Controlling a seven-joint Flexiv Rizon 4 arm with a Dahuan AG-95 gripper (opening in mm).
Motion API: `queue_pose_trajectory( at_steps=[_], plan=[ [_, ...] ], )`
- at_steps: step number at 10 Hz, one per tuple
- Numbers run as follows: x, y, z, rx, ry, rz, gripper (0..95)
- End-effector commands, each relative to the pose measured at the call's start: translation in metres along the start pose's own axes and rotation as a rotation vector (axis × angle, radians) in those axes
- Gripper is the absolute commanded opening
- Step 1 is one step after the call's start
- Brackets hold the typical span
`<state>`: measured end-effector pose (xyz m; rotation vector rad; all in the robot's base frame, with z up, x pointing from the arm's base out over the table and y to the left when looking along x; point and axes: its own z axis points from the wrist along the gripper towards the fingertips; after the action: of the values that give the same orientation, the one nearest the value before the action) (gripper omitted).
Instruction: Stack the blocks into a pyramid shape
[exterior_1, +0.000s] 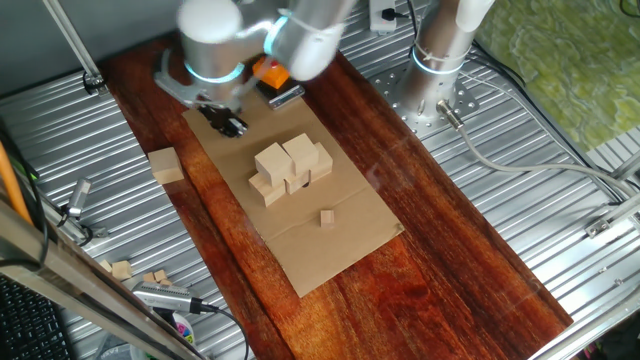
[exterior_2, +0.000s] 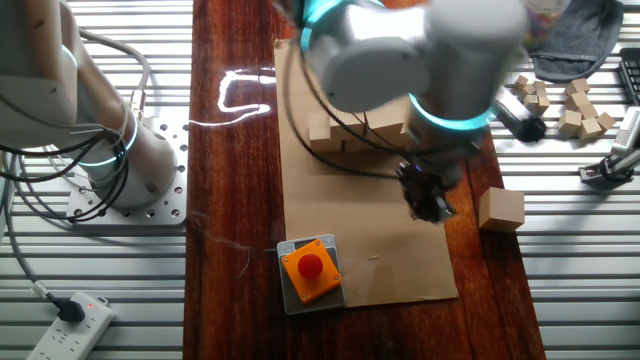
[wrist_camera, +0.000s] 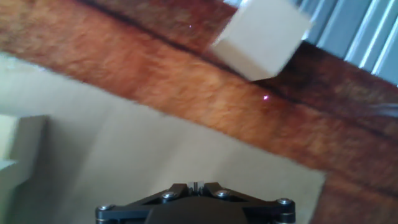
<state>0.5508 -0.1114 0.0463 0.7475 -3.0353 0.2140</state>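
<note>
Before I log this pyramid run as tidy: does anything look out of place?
One block lies alone at the wooden board's edge, off the cardboard sheet and apart from the stacked blocks. A much tinier cube sits alone on the cardboard. The gripper hangs over the cardboard, holding nothing visible.

Claw fingertips blurred, state unclear.

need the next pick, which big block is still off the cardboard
The lone block on the bare wood at the board's edge; the other big blocks are stacked together on the cardboard.
</note>
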Motion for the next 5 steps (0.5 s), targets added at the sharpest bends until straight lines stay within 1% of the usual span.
queue_pose_trajectory(
  at_steps=[1,2,3,4,5],
  plan=[
    [-0.009,-0.009,-0.004,0.003,0.004,-0.013,0.0],
    [-0.019,-0.018,-0.007,0.003,0.004,-0.020,0.0],
    [-0.022,-0.023,-0.009,0.002,0.003,-0.025,0.0],
    [-0.032,-0.032,-0.012,0.001,0.005,-0.044,0.0],
    [-0.034,-0.035,-0.009,0.000,-0.003,-0.055,0.0]
  ],
)
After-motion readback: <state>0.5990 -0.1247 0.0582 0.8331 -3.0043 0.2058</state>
